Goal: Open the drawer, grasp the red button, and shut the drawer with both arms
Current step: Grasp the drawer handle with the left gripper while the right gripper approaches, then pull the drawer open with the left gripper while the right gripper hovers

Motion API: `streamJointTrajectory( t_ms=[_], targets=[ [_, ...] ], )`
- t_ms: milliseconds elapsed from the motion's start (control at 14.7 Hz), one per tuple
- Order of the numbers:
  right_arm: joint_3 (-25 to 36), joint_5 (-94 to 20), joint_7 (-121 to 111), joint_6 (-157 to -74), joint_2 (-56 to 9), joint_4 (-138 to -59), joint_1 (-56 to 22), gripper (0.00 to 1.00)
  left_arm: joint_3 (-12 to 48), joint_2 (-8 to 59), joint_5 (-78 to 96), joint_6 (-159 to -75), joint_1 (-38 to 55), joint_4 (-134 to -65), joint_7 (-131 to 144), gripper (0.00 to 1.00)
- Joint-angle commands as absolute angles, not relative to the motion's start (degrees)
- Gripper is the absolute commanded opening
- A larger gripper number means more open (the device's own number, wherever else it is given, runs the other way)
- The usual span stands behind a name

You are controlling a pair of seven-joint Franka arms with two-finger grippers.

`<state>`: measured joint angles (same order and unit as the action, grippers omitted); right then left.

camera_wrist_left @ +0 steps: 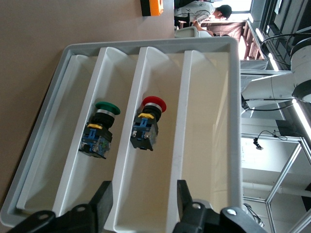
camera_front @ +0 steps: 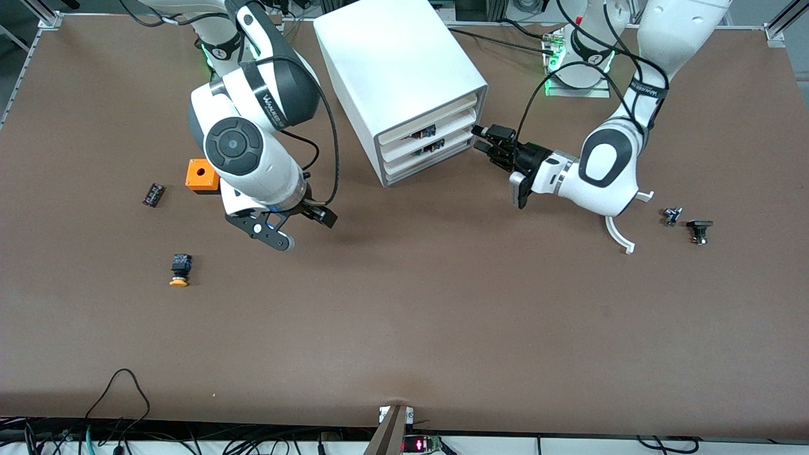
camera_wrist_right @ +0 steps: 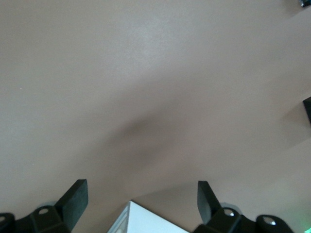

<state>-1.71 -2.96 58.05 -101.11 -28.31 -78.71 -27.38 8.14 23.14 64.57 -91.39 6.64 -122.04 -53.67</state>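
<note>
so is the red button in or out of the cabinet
In: the red button lies inside a cabinet slot, untouched.

The front camera sits high, facing both arms across the bench (camera_front: 404, 328), taking in the whole top. The left wrist camera looks past the left tool (camera_wrist_left: 141, 206) closely into the cabinet (camera_front: 404, 88) front (four slots fill its picture). The right wrist camera looks past the right tool (camera_wrist_right: 141, 201) at bare bench. Front and left wrist views share the cabinet.
</note>
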Motion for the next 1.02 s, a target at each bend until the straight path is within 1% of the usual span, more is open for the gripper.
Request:
streamJointTrajectory(
  t_ms=[0, 205, 682, 955],
  targets=[
    [-1.4, -5.0, 60.3, -100.5, -29.9, -75.8, -27.9, 1.00, 9.0, 25.8, 67.7, -91.9, 6.9, -122.3, -57.6, 0.56],
    [-1.4, -5.4, 62.7, -100.4, -30.9, -74.4, -29.0, 1.00, 10.2, 29.3, 70.3, -91.8, 6.9, -123.5, -62.5, 0.55],
    [-1.3, -7.5, 66.9, -100.3, -32.3, -73.2, -30.9, 1.00, 11.4, 30.2, 71.7, -91.9, 6.9, -125.9, -64.6, 0.51],
    [-1.4, -8.1, 70.8, -99.7, -33.8, -69.3, -32.0, 1.00, 12.3, 32.2, 72.8, -92.0, 6.9, -125.9, -66.3, 0.49]
  ],
)
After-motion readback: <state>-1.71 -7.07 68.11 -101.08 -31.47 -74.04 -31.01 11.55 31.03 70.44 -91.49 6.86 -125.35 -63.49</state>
